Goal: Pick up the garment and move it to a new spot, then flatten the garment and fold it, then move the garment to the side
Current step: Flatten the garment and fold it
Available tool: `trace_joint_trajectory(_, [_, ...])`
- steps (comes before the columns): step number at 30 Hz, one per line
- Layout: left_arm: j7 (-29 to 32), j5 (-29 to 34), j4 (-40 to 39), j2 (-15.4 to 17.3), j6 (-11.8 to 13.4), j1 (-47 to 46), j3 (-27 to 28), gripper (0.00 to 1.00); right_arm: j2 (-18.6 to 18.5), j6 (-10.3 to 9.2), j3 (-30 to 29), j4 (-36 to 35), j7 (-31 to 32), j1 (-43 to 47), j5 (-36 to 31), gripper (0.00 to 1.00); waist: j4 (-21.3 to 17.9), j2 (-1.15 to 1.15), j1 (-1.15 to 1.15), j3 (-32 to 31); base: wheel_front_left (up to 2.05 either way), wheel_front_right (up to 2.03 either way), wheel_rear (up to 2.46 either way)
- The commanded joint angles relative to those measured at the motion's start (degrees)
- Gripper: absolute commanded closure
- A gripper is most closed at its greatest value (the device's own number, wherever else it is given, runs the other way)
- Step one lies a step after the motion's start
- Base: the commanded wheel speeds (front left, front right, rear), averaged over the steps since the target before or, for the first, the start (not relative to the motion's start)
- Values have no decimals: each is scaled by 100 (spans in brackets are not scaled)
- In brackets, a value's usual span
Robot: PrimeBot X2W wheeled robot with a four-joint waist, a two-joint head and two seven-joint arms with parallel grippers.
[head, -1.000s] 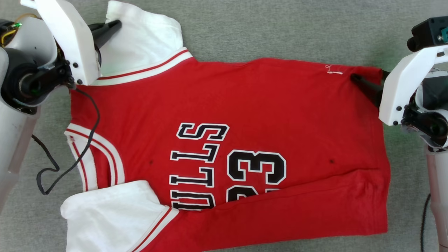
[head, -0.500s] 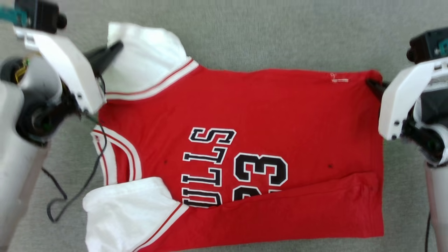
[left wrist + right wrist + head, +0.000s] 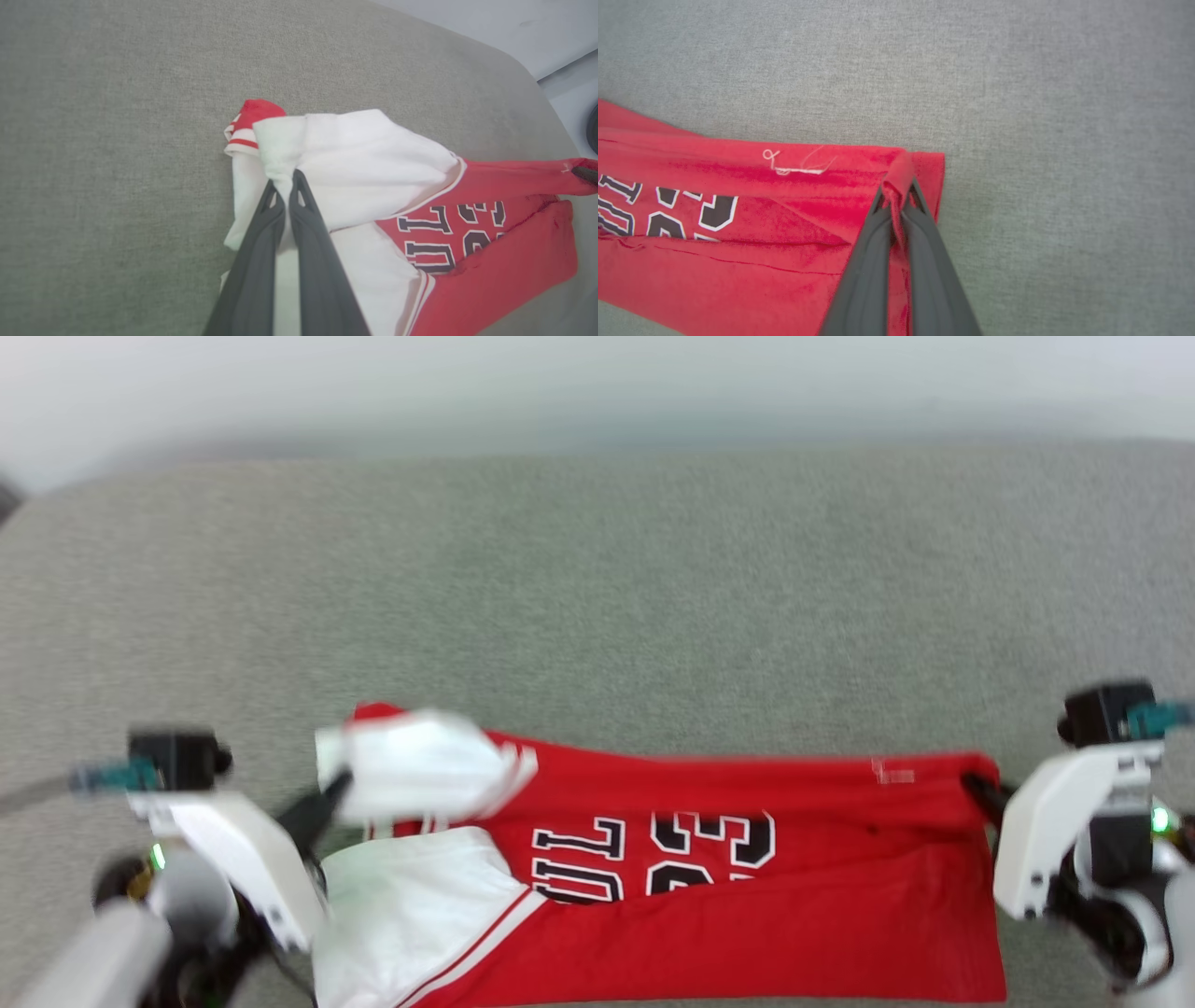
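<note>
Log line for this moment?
left gripper: shut on jersey sleeve | right gripper: shut on jersey hem corner | far edge raised

white housings (image 3: 1036,831); dark tapered fingers (image 3: 257,266)

Garment (image 3: 747,943): black white-outlined number "23", partly folded under; beside it, lettering fragment "UL".

left gripper (image 3: 322,803) and right gripper (image 3: 976,789) both clamped on the garment (image 3: 747,915), arms spread wide.
</note>
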Motion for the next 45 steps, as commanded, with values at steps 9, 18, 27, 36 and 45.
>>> trace_joint_trajectory(9, [-321,-225,-52,-469,443,1399,-281,0,208,-6,-322,307,-718,1217,18,0,291,0,1,-519,0,0,0])
trace_joint_trajectory(18, [-1264,298,-232,-620,833,1921,-271,0,217,-5,-426,-185,-1083,2043,25,0,143,0,1,-989,0,0,0])
trace_joint_trajectory(27, [-2265,997,-1007,-698,1328,1916,-61,0,182,-5,-888,-1107,-537,2232,-22,0,108,0,1,-1287,0,0,0])
trace_joint_trajectory(36, [-2798,2003,-1317,-825,1726,1559,75,0,118,-5,-1063,-1031,593,1862,18,0,330,0,1,-1198,0,0,0])
trace_joint_trajectory(45, [-2857,2600,-1470,-1011,1575,1067,91,0,135,-5,-849,-191,742,1188,69,0,691,0,1,-352,0,0,0])
